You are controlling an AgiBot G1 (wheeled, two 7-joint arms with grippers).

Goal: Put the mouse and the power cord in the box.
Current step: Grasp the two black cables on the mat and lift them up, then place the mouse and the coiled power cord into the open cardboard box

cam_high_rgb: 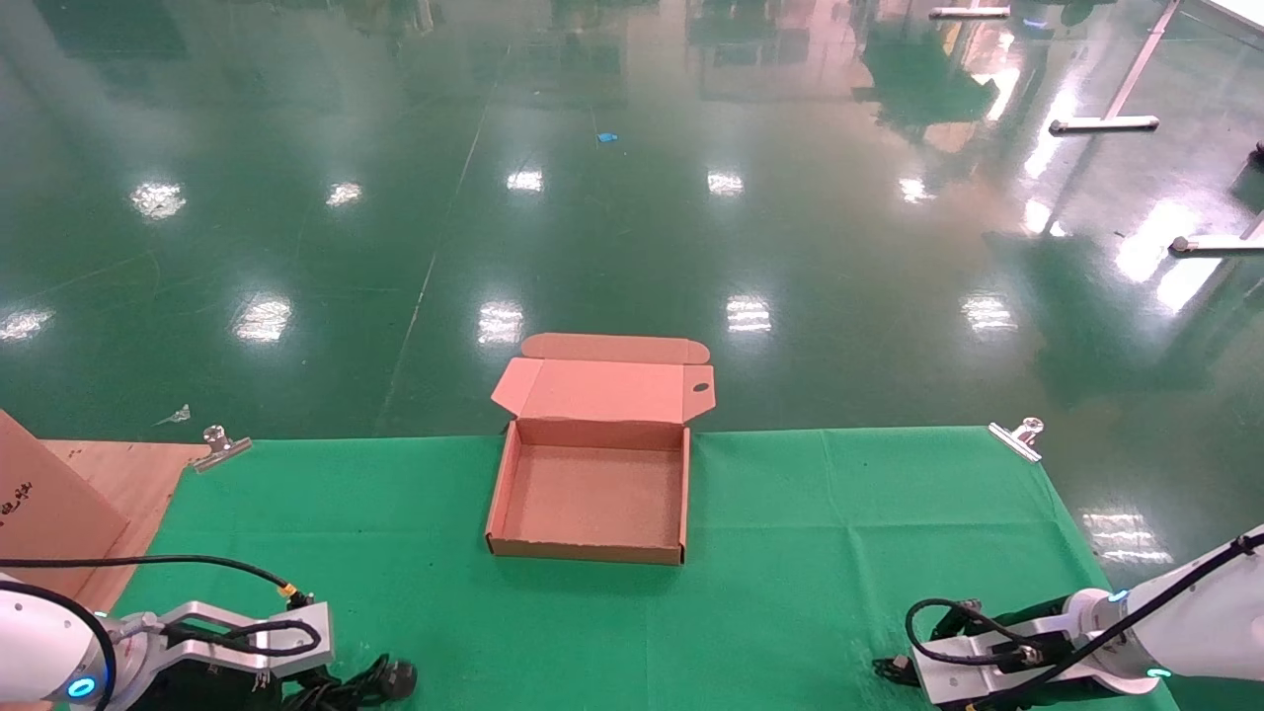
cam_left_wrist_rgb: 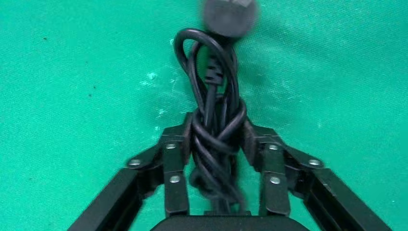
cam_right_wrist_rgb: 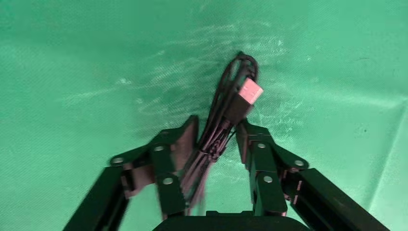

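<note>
The box [cam_high_rgb: 501,484] lies open at the middle of the green cloth, its lid [cam_high_rgb: 602,390] folded back past the far edge and its inside bare. At the near left corner my left gripper [cam_left_wrist_rgb: 216,127] is closing on the power cord [cam_left_wrist_rgb: 211,91], a thick coiled bundle whose round plug [cam_high_rgb: 397,678] sticks out beyond the fingertips. At the near right my right gripper [cam_right_wrist_rgb: 216,129] is closing around the mouse's thin bundled cable [cam_right_wrist_rgb: 226,96], which ends in a USB plug [cam_right_wrist_rgb: 251,91]. The mouse body is hidden.
A brown cardboard piece with black characters leans over a wooden panel [cam_high_rgb: 133,474] at the left edge. Metal clips [cam_high_rgb: 219,446] [cam_high_rgb: 1019,437] pin the cloth at both far corners. Beyond the table's far edge is the glossy green floor.
</note>
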